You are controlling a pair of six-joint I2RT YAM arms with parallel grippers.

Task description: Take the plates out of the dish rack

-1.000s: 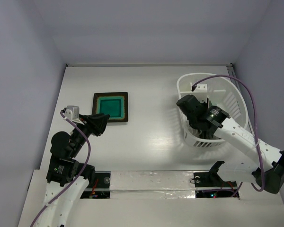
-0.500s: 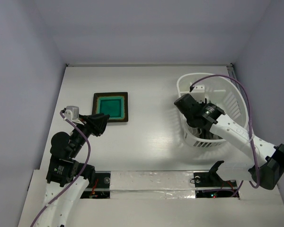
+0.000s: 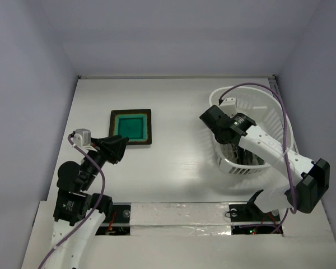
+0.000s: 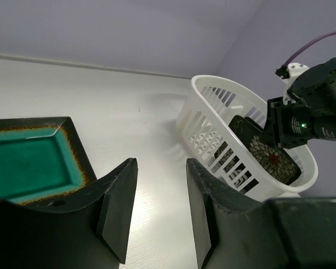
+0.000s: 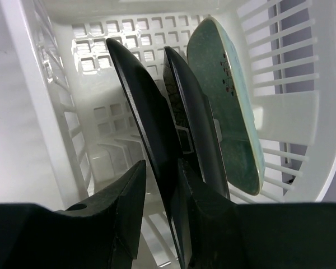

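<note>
White tabletop [image 3: 179,112] boxed in by pale lilac walls. Counted on it: four plates, one dish rack [image 3: 241,168], two arms, each with one gripper.

Lying flat, left of centre and well apart from the rack: one square teal plate [image 3: 131,127] with a dark brownish rim and a sunken blue-green middle.

Standing at the right side of the tabletop: the dish rack, white plastic, oval, with slotted walls and a grid floor. Inside it, three plates on edge, leaning the same way, side by side. Nearest the wrist camera, a front black plate [image 5: 140,101]; just behind it, a second black plate [image 5: 190,106] with a fine pale pattern on its face; last, a mint-green plate [image 5: 224,95], rounded at the corners. Seen from the left wrist camera: a white-petalled flower with a red centre [image 4: 269,154] on a black plate's face.

Right gripper [image 5: 162,168] down inside the rack, jaws astride the rim of the front black plate and narrow around it; cannot tell whether clamped tight or just short of contact.

Left gripper [image 4: 161,168] partly spread, nothing between the jaws, poised above the tabletop just beside the teal plate's near left corner.
</note>
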